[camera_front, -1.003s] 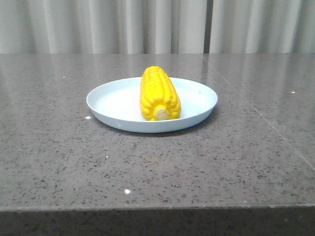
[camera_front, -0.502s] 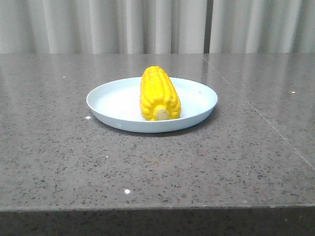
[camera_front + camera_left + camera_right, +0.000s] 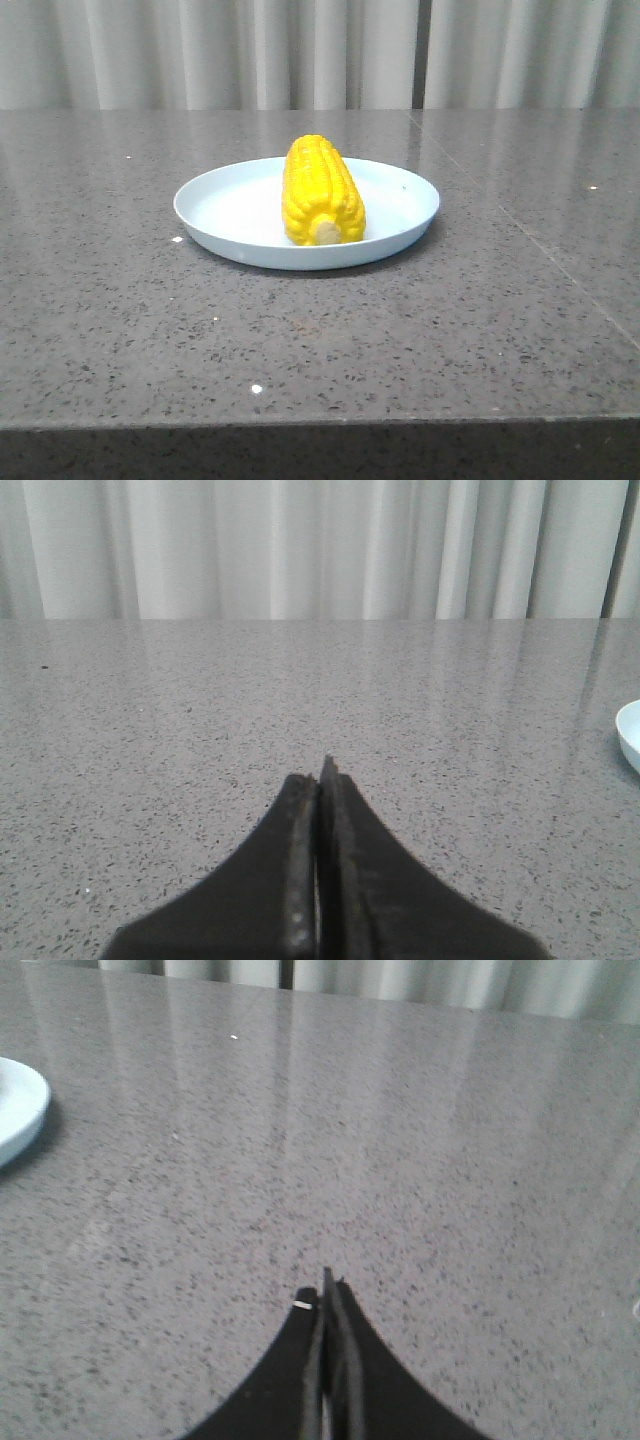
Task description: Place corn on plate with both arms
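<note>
The yellow corn (image 3: 321, 190) lies on the pale blue plate (image 3: 230, 205) at the middle of the grey table, its beige stub end toward the camera. No gripper shows in the front view. In the left wrist view my left gripper (image 3: 319, 772) is shut and empty over bare table, with the plate's rim (image 3: 630, 735) at the picture's edge. In the right wrist view my right gripper (image 3: 323, 1288) is shut and empty over bare table, with the plate's rim (image 3: 22, 1105) at the picture's edge. Both grippers are apart from the plate.
The speckled grey stone table (image 3: 450, 330) has a seam line (image 3: 520, 225) running toward its front right. A pale curtain (image 3: 320, 50) hangs behind it. The table's front edge (image 3: 320, 425) is near the camera.
The plate and corn sit very slightly further left in the front view than before. My right gripper is lower than before.
</note>
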Controlling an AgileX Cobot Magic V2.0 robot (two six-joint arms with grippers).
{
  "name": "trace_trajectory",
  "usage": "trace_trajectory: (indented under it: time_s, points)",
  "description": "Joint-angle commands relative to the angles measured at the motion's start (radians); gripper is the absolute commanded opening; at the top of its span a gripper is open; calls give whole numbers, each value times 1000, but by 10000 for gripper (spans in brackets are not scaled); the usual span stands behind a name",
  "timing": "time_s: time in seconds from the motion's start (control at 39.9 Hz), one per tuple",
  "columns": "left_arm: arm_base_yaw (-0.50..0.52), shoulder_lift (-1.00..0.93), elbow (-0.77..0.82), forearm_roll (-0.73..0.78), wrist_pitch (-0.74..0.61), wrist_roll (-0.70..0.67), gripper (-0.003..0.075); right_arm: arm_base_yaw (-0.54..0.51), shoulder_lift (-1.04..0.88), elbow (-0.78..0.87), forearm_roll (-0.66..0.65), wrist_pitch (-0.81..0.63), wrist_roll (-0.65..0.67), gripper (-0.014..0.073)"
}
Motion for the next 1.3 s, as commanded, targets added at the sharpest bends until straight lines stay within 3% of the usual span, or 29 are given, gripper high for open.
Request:
trace_trajectory:
  time_s: [0.0,1.28]
  points:
    - [2,-22,3,-9,-86,0,-20,-22,-41,46,18,-149,-17,-120]
    - [2,-22,3,-9,-86,0,-20,-22,-62,91,23,-167,-16,-120]
